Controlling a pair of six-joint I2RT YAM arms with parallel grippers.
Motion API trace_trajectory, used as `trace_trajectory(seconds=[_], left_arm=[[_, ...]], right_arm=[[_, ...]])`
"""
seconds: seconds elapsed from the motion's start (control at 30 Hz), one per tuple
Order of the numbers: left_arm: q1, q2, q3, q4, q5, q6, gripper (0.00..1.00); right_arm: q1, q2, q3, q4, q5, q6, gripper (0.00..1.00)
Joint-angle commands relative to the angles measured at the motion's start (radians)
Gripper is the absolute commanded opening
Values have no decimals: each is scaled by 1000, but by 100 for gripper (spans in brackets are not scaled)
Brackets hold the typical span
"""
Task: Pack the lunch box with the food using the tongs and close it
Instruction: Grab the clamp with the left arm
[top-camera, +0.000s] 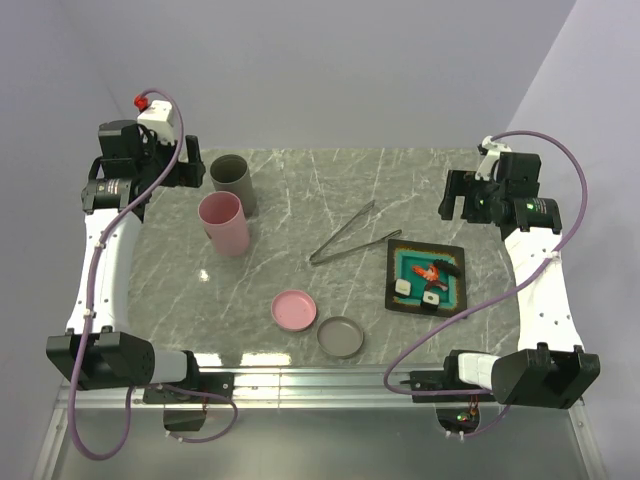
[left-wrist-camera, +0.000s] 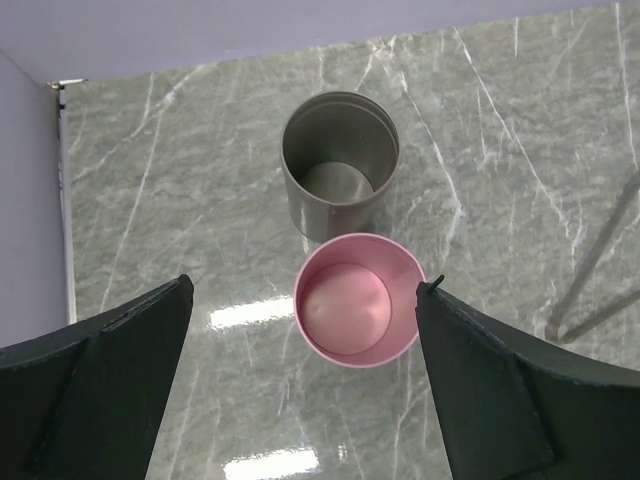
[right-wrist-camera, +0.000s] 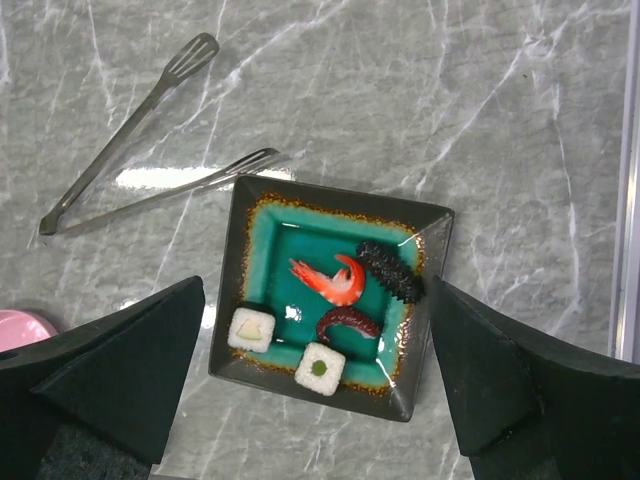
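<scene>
Tongs (right-wrist-camera: 120, 140) lie well apart from the right claw (right-wrist-camera: 312, 300).

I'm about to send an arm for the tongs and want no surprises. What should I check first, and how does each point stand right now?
1. Left gripper open and empty: ok.
2. Right gripper open and empty: ok.
3. Tongs lying free on the table, nothing on them: ok.
4. Shrimp piece and both white blocks on the plate: ok.
5. Pink container and grey container upright, uncovered, empty: ok.
6. Pink lid and grey lid lying apart from the tongs: ok.
</scene>
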Motion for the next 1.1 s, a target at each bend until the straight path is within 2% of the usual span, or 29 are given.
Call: trace_trajectory(seconds=[0.0, 0.13, 0.3, 0.37, 0.53, 0.7, 0.9, 1.07], left_arm=[[-6, -41, -9, 91, -22, 13, 99], [-17, -34, 17, 95, 16, 155, 99], [-75, 49, 135, 17, 73, 221, 99], [-126, 81, 171, -6, 100, 226, 99], [-330, 185, 221, -29, 65, 237, 99], [-491, 277, 206, -38, 111, 246, 99], [-607, 426, 182, -58, 143, 269, 99], [-644, 538, 162, -38, 128, 275, 100]], right_arm=[[2, -27, 27, 4, -31, -3, 99], [4, -24, 23, -2, -31, -6, 99], [4, -14, 25, 4, -31, 1, 98], [5, -4, 40, 0, -30, 3, 98], [2, 22, 66, -14, -13, 0, 98], [2, 52, 96, -51, -51, -31, 98], [-6, 75, 108, -65, -65, -40, 99], [-13, 88, 111, -59, -57, -34, 99]])
